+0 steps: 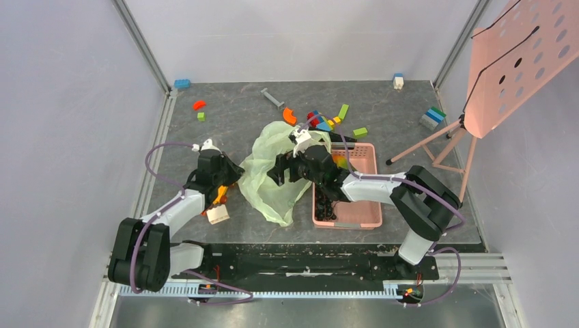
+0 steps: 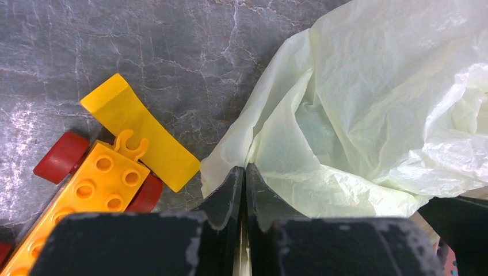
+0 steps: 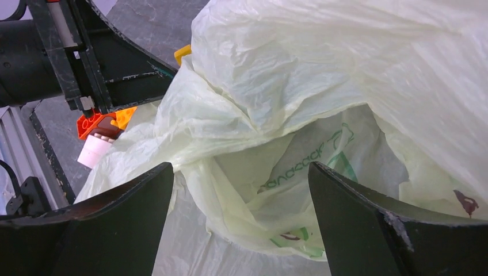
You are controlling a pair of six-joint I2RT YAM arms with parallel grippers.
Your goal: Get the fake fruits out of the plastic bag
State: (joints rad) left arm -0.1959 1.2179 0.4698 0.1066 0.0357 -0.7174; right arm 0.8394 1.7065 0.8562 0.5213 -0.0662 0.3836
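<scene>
The pale green plastic bag (image 1: 270, 174) lies crumpled mid-table, left of the pink basket (image 1: 365, 205). My left gripper (image 1: 235, 176) is shut on the bag's left edge; in the left wrist view the jaws (image 2: 245, 172) pinch a thin fold of the bag (image 2: 368, 103). My right gripper (image 1: 278, 171) is open above the bag's mouth. In the right wrist view its fingers (image 3: 132, 213) spread wide over the open bag (image 3: 288, 103), whose inside shows green print and no fruit. A dark bunch like grapes (image 1: 326, 206) lies in the basket. An orange-and-green fruit at the back of the basket is partly hidden by my right arm.
A yellow toy car and curved yellow block (image 2: 138, 138) lie by my left gripper, with a white block (image 1: 218, 215) nearby. Coloured blocks (image 1: 328, 119) are scattered behind the bag. A pink perforated stand (image 1: 519, 61) on a tripod is at the right.
</scene>
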